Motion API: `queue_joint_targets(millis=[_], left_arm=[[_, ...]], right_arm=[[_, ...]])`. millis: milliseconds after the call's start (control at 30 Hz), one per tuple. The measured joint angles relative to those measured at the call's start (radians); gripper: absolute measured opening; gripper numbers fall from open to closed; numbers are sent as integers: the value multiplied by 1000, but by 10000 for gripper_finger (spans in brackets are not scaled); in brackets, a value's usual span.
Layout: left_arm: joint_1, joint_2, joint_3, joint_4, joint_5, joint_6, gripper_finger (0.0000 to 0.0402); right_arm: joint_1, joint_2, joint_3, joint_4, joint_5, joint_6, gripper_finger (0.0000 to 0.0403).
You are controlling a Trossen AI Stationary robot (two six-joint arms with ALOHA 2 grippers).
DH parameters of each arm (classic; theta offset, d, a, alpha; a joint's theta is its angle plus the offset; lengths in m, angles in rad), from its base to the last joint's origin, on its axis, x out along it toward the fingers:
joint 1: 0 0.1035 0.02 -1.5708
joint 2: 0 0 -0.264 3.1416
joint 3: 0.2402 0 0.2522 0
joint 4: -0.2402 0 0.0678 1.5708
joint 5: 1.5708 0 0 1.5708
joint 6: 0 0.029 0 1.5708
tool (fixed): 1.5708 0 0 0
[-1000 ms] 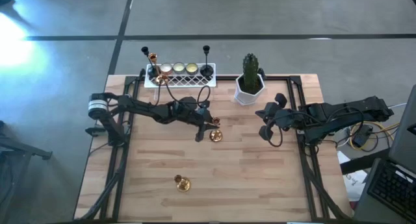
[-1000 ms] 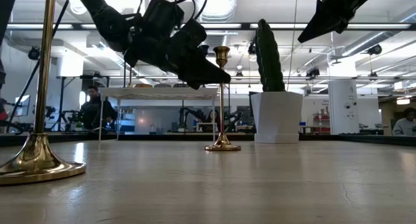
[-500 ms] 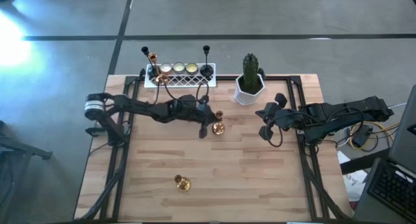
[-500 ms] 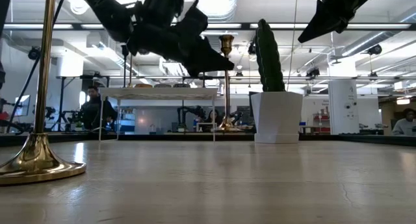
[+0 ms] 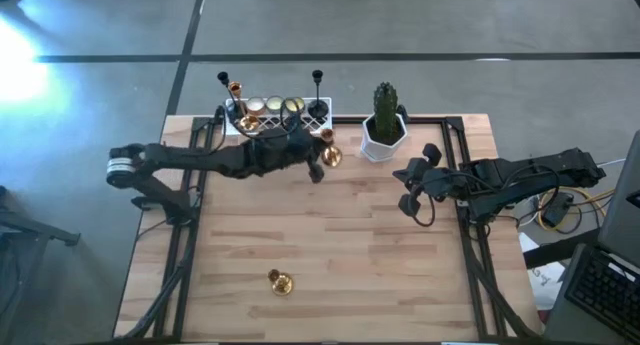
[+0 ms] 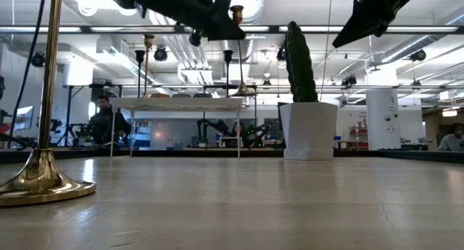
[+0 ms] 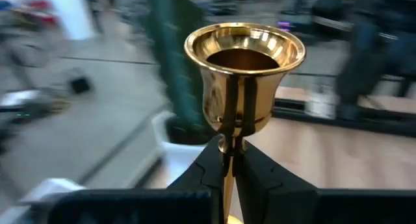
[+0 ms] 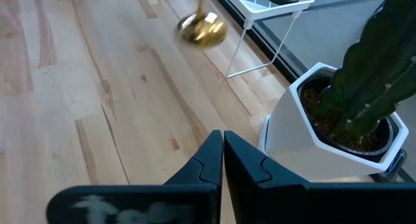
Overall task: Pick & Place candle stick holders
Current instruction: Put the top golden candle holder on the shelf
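My left gripper (image 5: 318, 161) is shut on a shiny gold stemmed candle stick holder (image 5: 328, 153), held in the air just in front of the white lattice tray (image 5: 270, 125) at the table's far edge. The tray holds two slim black holders (image 5: 318, 85), one gold stemmed holder (image 5: 237, 89) and three low cream-gold cups (image 5: 275, 105). Another gold holder (image 5: 280, 282) stands on its round base near the table's front. My right gripper (image 5: 408, 193) is shut and empty, raised at the right, near the cactus pot. My left gripper pinches the holder's thin stem (image 7: 229, 160) between its two fingers, just below the gold cup (image 7: 244, 68). The fingers come from the table's left and lie across the stem. The holder stands upright in the hold, lifted clear of the table, its base (image 8: 203, 29) in the air.
A white pot with a green cactus (image 5: 384, 125) stands right of the tray, close to the held holder. Black frame rails (image 5: 462, 215) run along the table's left and right sides. The wooden table top (image 5: 340, 255) lies bare between the arms.
My left gripper has risen and gone toward the table's far edge, to the tray, carrying the gold holder. The holder stood on the table a second ago; it is now lifted clear and still upright.
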Motion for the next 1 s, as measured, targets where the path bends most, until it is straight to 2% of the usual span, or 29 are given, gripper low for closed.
queue_joint_targets(millis=[133,433,667,867,1000], left_arm=[[4,-11,44,-32,-123,55,20],[54,-15,73,-50,-285,77,20],[105,-15,82,-54,-288,59,20],[159,-15,121,-128,-284,6,20],[192,-15,131,-145,-234,-23,20]], right_arm=[[0,0,0,0,0,0,8],[0,0,-12,-2,-1,3,8],[0,0,-20,0,-1,3,8],[0,0,-26,4,-1,4,8],[0,0,-26,6,-1,4,8]])
